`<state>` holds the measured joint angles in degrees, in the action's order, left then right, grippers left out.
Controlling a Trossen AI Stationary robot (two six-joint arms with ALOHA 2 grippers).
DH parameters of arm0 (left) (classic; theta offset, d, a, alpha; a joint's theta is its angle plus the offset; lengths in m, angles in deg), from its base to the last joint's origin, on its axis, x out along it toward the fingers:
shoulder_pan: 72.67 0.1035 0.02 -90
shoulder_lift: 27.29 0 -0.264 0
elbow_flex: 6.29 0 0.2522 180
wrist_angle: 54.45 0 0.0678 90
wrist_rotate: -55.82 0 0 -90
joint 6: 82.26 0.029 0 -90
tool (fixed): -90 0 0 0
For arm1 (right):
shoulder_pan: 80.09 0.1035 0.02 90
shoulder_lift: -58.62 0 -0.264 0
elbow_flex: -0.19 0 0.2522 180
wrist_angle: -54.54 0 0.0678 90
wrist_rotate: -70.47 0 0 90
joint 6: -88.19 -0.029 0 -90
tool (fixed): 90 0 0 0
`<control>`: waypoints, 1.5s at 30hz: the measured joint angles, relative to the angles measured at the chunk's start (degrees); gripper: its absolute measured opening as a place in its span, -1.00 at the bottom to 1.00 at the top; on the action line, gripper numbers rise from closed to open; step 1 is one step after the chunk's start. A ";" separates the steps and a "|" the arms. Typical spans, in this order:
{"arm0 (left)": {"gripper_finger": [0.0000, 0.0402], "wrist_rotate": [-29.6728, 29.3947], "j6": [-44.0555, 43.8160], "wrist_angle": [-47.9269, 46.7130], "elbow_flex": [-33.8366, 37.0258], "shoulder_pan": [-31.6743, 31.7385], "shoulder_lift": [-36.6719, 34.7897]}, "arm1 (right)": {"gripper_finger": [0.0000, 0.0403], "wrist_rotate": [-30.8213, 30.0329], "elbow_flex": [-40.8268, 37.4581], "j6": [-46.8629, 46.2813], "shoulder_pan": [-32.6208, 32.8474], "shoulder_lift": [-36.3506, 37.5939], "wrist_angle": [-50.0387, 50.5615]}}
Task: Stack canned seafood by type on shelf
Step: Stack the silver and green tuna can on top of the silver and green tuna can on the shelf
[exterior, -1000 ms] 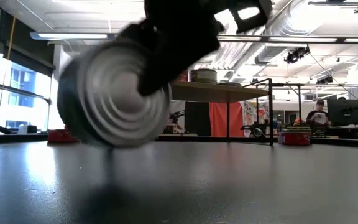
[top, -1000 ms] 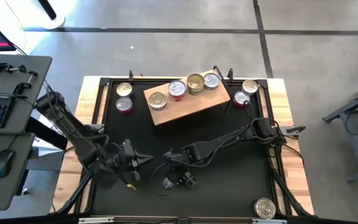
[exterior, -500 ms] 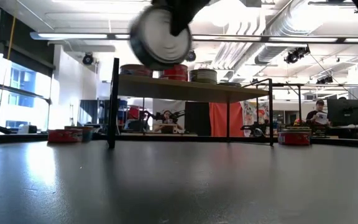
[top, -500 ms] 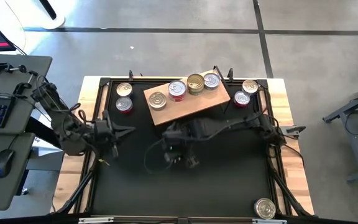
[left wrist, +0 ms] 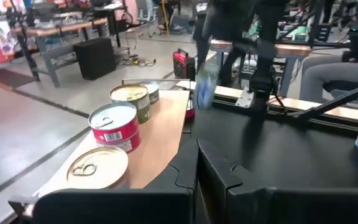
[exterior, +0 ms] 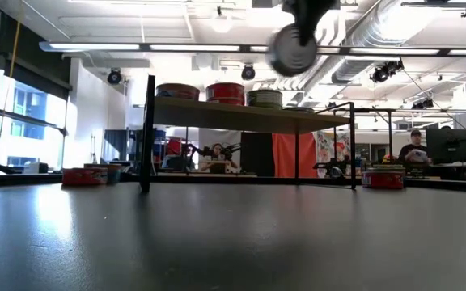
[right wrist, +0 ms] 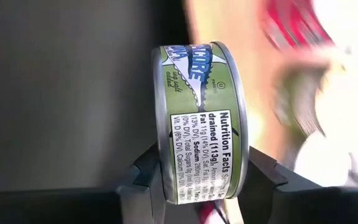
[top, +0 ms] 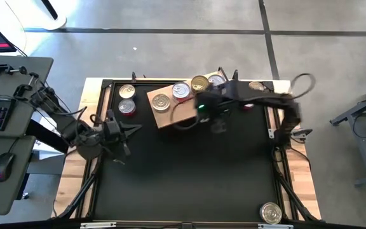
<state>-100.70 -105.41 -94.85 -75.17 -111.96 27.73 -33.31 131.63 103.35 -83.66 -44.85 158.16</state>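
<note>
A green-labelled tin of canned seafood [right wrist: 201,118] hangs high in my right gripper [top: 216,122], above the mat just before the near edge of the wooden shelf [top: 189,109]; the low view shows the tin [exterior: 292,48] above shelf height. Several tins stand in a row on the shelf, among them a silver-lidded one [top: 161,102] and a red one [top: 181,91]. My left gripper [top: 131,129] is shut on nothing at the table's left, pointing toward the shelf. My right gripper pinches the tin across its two flat faces, one finger [right wrist: 143,177] on one face and the other finger [right wrist: 260,174] on the opposite face. The fingers come steeply from above. The tin stands on edge, its label side [right wrist: 204,155] toward the wrist, lifted clear.
Two tins [top: 126,99] stand on the mat at the far left, two more [top: 251,94] at the far right behind the right arm, and one [top: 271,212] at the near right corner. Black frame rails [top: 100,114] border the mat. A person sits beyond the table [exterior: 415,149].
My right gripper has risen from the table's near middle and swung toward the far edge and the right, carrying the tin up to the shelf's near side, its wrist tipping downward. My left gripper has drawn back toward the table's left edge and risen a little.
</note>
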 joint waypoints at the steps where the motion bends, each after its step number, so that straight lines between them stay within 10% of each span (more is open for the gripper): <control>1: -1.00 0.15 -0.93 0.03 0.00 0.48 0.22 | -0.39 -1.43 -2.57 -0.53 -0.80 2.83 -0.14; 9: -1.00 3.53 -4.28 7.49 0.00 6.10 3.44 | -0.39 -15.36 -26.03 3.83 -7.22 24.31 -16.30; 18: -1.00 41.66 3.39 30.23 0.02 13.78 13.62 | -0.22 -20.13 -41.91 27.42 -16.24 24.61 -45.93; 45: -1.00 32.61 -3.19 27.22 0.04 12.66 15.48 | -0.29 -14.62 -44.08 36.35 -25.74 19.30 -56.67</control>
<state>-68.09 -108.60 -67.63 -75.12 -99.30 43.21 -47.93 87.55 139.69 -109.40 -25.54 101.49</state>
